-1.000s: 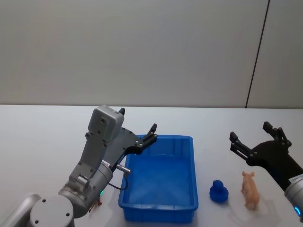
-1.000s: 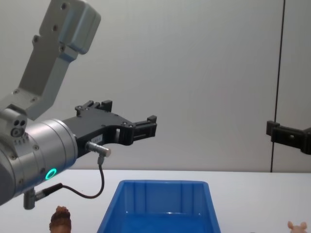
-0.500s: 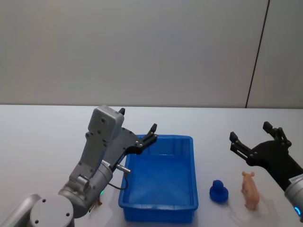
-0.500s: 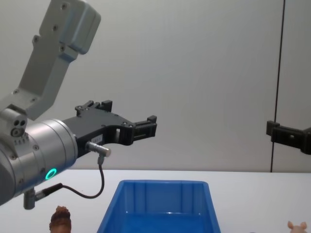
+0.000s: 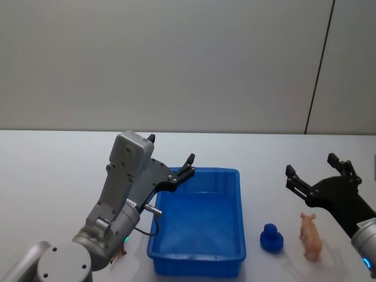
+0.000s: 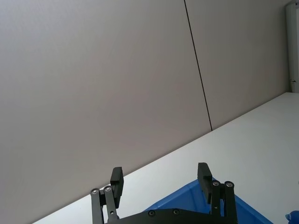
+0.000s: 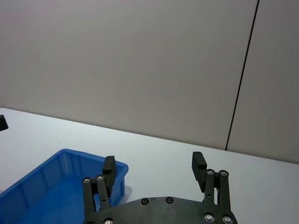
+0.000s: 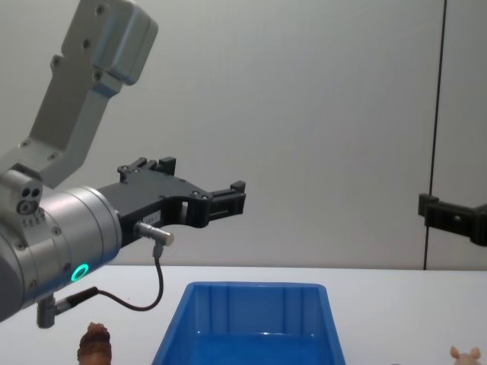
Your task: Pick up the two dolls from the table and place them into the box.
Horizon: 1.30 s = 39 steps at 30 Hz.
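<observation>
Head view: barely any change over the last second. The right gripper (image 5: 310, 163) has drifted a touch right and down, toward the pink doll (image 5: 309, 236). The left arm, box (image 5: 197, 265) and both dolls sit where they were. That looks like the very start of the right arm's approach, so no pick has begun. Both dolls are on the table (image 5: 59, 176) and the box looks empty.

Right gripper: jaws spread wide, nothing held, nothing touched. It hangs above the pink doll and slightly to the far side of it. The pink doll stands right of the box, near edge. A dark blue piece (image 5: 271, 238) stands apart from it, between it and the box wall.

Left gripper (image 5: 171, 148): also spread wide and empty, raised over the box's far-left corner, touching nothing. Left wrist view confirms the gap between its fingers (image 6: 203, 169).

The brown doll (image 8: 96, 342) stands on the table left of the box, near side, below the left arm. In chest view it is apart from the box wall.

Next call: the right arm needs to drop and centre over the pink doll. The left arm has to come back and down for the brown one.
</observation>
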### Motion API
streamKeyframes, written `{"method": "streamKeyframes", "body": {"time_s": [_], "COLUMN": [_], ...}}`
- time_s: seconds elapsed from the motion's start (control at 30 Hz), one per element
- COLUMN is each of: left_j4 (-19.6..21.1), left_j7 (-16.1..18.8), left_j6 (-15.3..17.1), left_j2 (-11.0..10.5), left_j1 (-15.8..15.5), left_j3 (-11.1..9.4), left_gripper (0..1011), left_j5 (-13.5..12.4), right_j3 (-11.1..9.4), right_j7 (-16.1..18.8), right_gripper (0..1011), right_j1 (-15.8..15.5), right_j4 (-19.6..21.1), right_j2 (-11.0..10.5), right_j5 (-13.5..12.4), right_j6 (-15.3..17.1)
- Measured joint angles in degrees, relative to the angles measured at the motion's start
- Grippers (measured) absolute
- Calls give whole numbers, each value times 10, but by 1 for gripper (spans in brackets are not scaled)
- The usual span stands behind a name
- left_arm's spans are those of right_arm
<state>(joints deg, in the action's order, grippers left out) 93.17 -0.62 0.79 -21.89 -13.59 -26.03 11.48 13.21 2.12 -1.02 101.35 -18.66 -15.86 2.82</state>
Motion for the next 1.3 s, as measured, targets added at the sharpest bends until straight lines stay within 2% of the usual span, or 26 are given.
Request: {"method": "streamKeyframes", "body": {"time_s": [0.5, 0.73, 1.3], "left_j4": [0, 0, 0], "left_j7": [0, 0, 0], "left_j6": [0, 0, 0], "left_j2": [0, 0, 0], "left_j1": [0, 0, 0], "left_j3": [0, 0, 0], "left_gripper": [1002, 1001, 1001], "left_j5": [0, 0, 0], "right_j3": [4, 5, 8], "right_j7": [-73, -94, -100], "right_gripper": [1001, 1001, 1001], "right_j1": [-10, -12, -14], "right_j4": [-8, -23, -73], "right_j2": [17, 22, 33], "right_j5": [14, 22, 42], "right_j6": [64, 90, 120]}}
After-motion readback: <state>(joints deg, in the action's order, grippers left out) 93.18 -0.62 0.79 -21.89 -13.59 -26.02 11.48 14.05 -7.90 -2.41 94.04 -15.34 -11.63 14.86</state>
